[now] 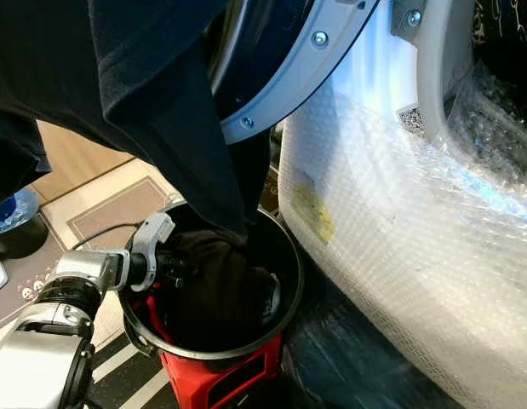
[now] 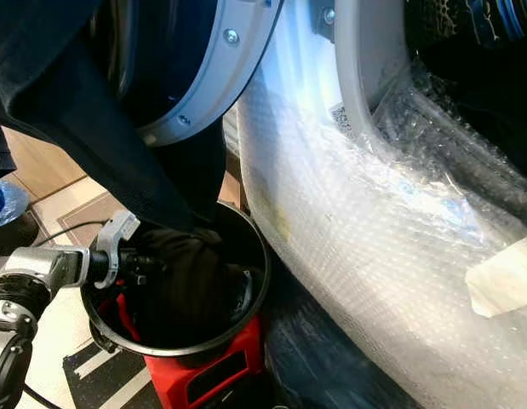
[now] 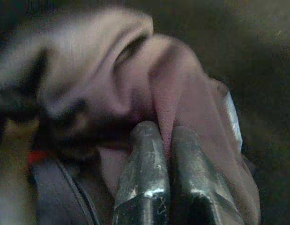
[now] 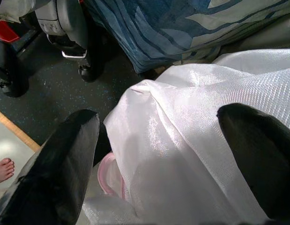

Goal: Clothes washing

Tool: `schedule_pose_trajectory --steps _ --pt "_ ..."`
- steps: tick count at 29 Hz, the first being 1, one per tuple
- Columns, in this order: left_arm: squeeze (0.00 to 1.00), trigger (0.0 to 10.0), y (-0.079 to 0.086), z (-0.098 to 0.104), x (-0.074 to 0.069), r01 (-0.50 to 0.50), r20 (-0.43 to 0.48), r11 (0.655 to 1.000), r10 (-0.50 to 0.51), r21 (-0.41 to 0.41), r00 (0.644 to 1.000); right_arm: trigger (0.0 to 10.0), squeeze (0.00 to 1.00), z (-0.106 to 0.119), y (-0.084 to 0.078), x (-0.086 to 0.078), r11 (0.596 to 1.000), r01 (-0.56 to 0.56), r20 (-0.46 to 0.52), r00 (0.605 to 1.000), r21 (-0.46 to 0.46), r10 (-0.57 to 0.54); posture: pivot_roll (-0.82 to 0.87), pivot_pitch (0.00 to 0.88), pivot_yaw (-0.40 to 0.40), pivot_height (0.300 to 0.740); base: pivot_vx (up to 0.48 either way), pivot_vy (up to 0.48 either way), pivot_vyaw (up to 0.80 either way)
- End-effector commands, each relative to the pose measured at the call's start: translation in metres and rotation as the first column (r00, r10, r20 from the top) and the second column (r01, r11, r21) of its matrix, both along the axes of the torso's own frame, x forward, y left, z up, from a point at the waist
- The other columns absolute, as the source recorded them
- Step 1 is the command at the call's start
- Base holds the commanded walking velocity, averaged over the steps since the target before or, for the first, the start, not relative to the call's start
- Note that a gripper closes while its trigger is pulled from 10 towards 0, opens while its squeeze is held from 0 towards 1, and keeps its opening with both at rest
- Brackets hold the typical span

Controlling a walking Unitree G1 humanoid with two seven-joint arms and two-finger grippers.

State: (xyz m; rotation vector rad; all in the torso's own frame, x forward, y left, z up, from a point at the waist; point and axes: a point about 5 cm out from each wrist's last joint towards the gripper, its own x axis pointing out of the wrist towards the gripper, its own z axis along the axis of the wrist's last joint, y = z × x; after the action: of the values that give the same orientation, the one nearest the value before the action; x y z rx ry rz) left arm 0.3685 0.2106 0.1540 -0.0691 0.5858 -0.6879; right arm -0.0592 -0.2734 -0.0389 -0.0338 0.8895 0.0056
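Observation:
A black round laundry bucket (image 1: pixel 294 277) on a red base stands beside the washing machine (image 1: pixel 399 213), which is wrapped in bubble wrap. Dark clothes (image 1: pixel 220 294) fill the bucket. A dark garment (image 1: pixel 161 102) hangs from the upper left, and its tip falls into the bucket. My left gripper (image 1: pixel 182 268) reaches over the bucket's rim, shut on a fold of the dark cloth (image 3: pixel 182 93), with both fingers (image 3: pixel 142 154) pressed together. My right gripper (image 4: pixel 159 115) is open, fingers wide apart in front of a shiny white cloth (image 4: pixel 191 140).
The machine's round door (image 1: pixel 307 53) hangs open above the bucket. A rug (image 1: pixel 118 209) and a blue object (image 1: pixel 12 211) lie on the floor to the left. In the right wrist view are blue patterned fabric (image 4: pixel 182 23), a chair caster (image 4: pixel 86 70) and a person's bare foot (image 4: pixel 3 169).

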Motion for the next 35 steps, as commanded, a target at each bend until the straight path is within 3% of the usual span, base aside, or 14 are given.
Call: schedule_pose_trajectory --steps 1,11,19,20,21,22,25,26,27,29,33,34,35 --pt "0.00 0.0 0.003 0.005 -0.001 0.023 0.038 0.999 -0.024 0.022 0.999 10.0 0.00 -0.002 0.002 -0.011 1.000 0.021 -0.045 0.999 0.007 -0.020 -0.21 0.302 -0.050 0.740 0.000 0.000 0.00" --pt "0.00 0.0 -0.012 0.030 0.002 0.114 0.160 0.993 -0.119 0.038 0.980 10.0 0.00 -0.003 0.000 -0.007 1.000 0.015 -0.040 0.999 0.004 -0.015 -0.21 0.300 -0.051 0.740 0.000 0.000 0.00" --pt "0.00 0.0 -0.034 0.050 -0.006 0.227 0.277 0.970 -0.243 0.088 0.930 10.0 0.00 -0.005 0.002 -0.003 1.000 0.012 -0.037 0.999 0.008 -0.012 -0.21 0.295 -0.047 0.740 0.000 0.000 0.00" --pt "0.00 7.1 -0.037 0.052 -0.008 0.238 0.302 0.965 -0.260 0.111 0.917 10.0 0.00 -0.005 0.002 -0.003 1.000 0.013 -0.036 0.999 0.008 -0.012 -0.21 0.295 -0.046 0.740 0.000 0.000 0.00" --pt "0.00 7.1 -0.039 0.053 -0.009 0.242 0.318 0.962 -0.270 0.125 0.909 10.0 0.00 -0.005 0.002 -0.003 1.000 0.013 -0.036 0.999 0.009 -0.013 -0.21 0.294 -0.046 0.740 0.000 0.000 0.00" --pt "0.00 10.0 -0.045 0.055 -0.013 0.259 0.329 0.955 -0.292 0.141 0.898 10.0 0.00 -0.005 0.002 -0.002 1.000 0.014 -0.035 0.999 0.009 -0.014 -0.21 0.294 -0.046 0.740 0.000 0.000 0.00" --pt "0.00 10.0 -0.052 0.054 -0.021 0.301 0.347 0.932 -0.355 0.201 0.868 10.0 0.00 -0.006 0.002 -0.001 1.000 0.015 -0.034 0.999 0.009 -0.014 -0.21 0.292 -0.044 0.740 0.000 0.000 0.00" --pt "0.00 10.0 -0.056 0.052 -0.027 0.322 0.363 0.908 -0.405 0.270 0.839 10.0 0.00 -0.006 0.002 0.000 1.000 0.015 -0.033 0.999 0.009 -0.014 -0.20 0.290 -0.043 0.740 0.000 0.000 0.00" --pt "0.00 10.0 -0.056 0.052 -0.027 0.322 0.363 0.908 -0.405 0.270 0.839 10.0 0.00 -0.006 0.002 0.000 1.000 0.015 -0.033 0.999 0.009 -0.014 -0.20 0.290 -0.043 0.740 0.000 0.000 0.00" --pt "0.00 10.0 -0.063 0.050 -0.036 0.331 0.404 0.855 -0.488 0.398 0.774 10.0 0.00 -0.008 0.002 0.003 1.000 0.013 -0.032 0.999 0.009 -0.012 -0.20 0.288 -0.041 0.740 0.000 0.000 0.00" --pt "0.00 10.0 -0.067 0.050 -0.042 0.331 0.412 0.815 -0.538 0.475 0.735 10.0 0.00 -0.009 0.002 0.006 1.000 0.011 -0.030 0.999 0.008 -0.011 -0.19 0.283 -0.040 0.740 0.000 0.000 0.00" --pt "0.00 10.0 -0.069 0.050 -0.047 0.318 0.416 0.777 -0.578 0.544 0.702 10.0 0.00 -0.010 0.001 0.009 1.000 0.011 -0.028 1.000 0.008 -0.011 -0.19 0.280 -0.039 0.740 0.000 0.000 0.00" --pt "0.00 10.0 -0.069 0.049 -0.049 0.313 0.415 0.765 -0.589 0.563 0.694 10.0 0.00 -0.011 0.001 0.010 1.000 0.011 -0.027 1.000 0.008 -0.011 -0.19 0.280 -0.039 0.740 0.000 0.000 0.00"
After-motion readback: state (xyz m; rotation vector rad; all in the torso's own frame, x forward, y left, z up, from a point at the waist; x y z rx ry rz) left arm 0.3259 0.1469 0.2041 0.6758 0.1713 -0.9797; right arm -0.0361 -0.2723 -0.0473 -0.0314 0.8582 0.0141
